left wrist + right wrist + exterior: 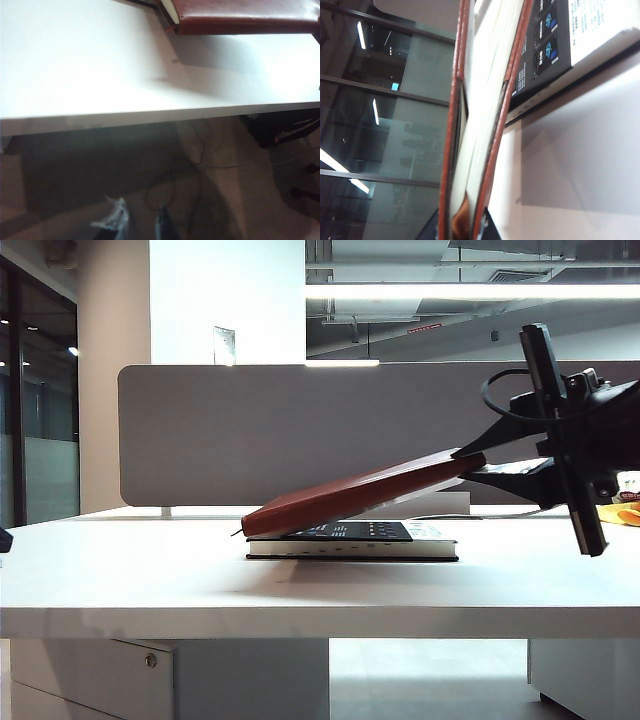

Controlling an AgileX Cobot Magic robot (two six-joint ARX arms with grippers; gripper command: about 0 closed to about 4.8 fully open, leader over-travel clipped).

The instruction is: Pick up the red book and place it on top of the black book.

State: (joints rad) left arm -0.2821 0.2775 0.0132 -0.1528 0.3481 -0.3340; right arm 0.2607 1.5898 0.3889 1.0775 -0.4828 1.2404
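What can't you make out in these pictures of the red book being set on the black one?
- Black book, exterior view: much of its cover is hidden under the tilted red book; cover print too small to read.
- Right gripper: clamped on the red book's raised edge; in the right wrist view its fingertips are cut off by the frame edge.
- Left gripper, left wrist view: blurred, dark, cut off by the edge, off the table.

Red book (360,495): dark red-brown cover, cream page edge. Black book (352,540): black cover, small white and blue printed marks, white page edge. Tabletop (150,580): plain white. Right gripper (478,466): black.
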